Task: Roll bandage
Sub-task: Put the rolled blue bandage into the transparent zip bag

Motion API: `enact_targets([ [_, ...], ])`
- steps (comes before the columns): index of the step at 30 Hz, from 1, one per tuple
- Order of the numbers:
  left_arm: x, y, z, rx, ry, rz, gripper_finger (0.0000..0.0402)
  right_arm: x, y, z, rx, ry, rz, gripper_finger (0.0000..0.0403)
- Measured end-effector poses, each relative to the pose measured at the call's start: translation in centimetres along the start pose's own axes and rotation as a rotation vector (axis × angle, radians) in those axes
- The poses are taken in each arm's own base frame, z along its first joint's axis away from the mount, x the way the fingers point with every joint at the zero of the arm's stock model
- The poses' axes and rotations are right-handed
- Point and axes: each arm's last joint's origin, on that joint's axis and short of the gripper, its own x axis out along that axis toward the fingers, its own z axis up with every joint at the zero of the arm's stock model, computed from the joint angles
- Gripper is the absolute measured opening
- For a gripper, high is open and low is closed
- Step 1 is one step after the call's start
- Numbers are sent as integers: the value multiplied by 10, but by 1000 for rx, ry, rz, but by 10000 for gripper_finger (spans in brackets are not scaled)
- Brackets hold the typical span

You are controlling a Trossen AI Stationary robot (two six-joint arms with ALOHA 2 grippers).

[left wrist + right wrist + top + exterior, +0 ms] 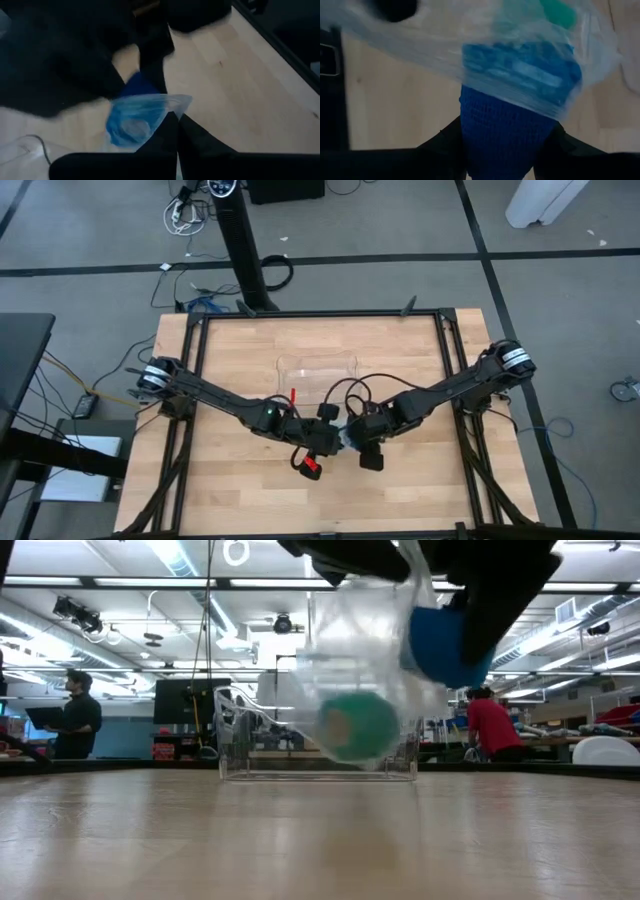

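The bandage (505, 135) is a compact bright blue roll, held above the table's middle and half inside a clear plastic bag (470, 45). It also shows in the low view (445, 645). A teal-green roll (358, 725) hangs lower in the same bag. My right gripper (505, 127) is part open around the blue roll. My left gripper (177, 117) is shut on the bag, right beside the right gripper (352, 432). The two grippers meet fingertip to fingertip in the high view. My left gripper pinches an edge of the clear plastic bag (172, 102) between its two fingers. The bag is lifted clear of the table, and the blue roll shows through it (127, 125). One layer or several, I cannot tell. My right gripper pinches the blue roll's near end (495, 150) between its two fingers, one on each side. The roll's far end (520, 75) sticks into the bag, under the plastic. The roll is lifted clear of the table.
A clear plastic tray (318, 370) stands on the wooden table beyond the grippers, toward the far edge; it shows behind the bag in the low view (240, 755). People stand in the room behind the table (75, 715).
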Motion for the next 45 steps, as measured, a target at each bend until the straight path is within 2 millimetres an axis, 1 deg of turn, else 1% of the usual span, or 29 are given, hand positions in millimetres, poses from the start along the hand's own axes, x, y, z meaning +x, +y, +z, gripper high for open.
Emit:
enact_targets([
  [4, 16, -4, -3, -2, -26, -39, 3, -14, 2, -5, 30, 21, 38, 158],
  [6, 25, -6, -3, -3, -55, -40, 3, -18, 3, -6, 43, 37, 76, 158],
  [8, 29, -6, -3, -6, -80, -19, 3, -19, 4, -8, 69, 70, 109, 158],
  [12, 29, -3, 0, -6, -110, 18, 3, -19, 4, -14, 131, 176, 171, 158],
  [17, 26, -3, 6, 9, -162, -6, 3, -23, 6, -14, 162, 228, 266, 158],
  [21, 26, -4, 7, 9, -178, -32, 3, -31, 5, -7, 181, 226, 306, 158],
  [25, 25, -7, 11, 9, -217, -35, 3, -40, 4, 2, 204, 244, 396, 158],
  [27, 24, -7, 13, 7, -234, -33, 3, -43, 2, 6, 223, 248, 414, 158],
  [31, 24, -6, 14, 4, -245, -5, 3, -44, -3, 6, 259, 283, 423, 158],
  [35, 24, -5, 16, 16, -261, 16, 3, -45, -5, 7, 308, 329, 468, 158],
  [38, 28, -5, 15, 36, -274, 23, 3, -46, -6, 6, 337, 368, 501, 158],
  [42, 40, -8, 13, 72, -306, 31, 3, -48, -3, 4, 345, 444, 585, 160],
  [45, 48, -9, 12, 121, -342, 53, 3, -49, -2, 0, 357, 483, 579, 160],
])
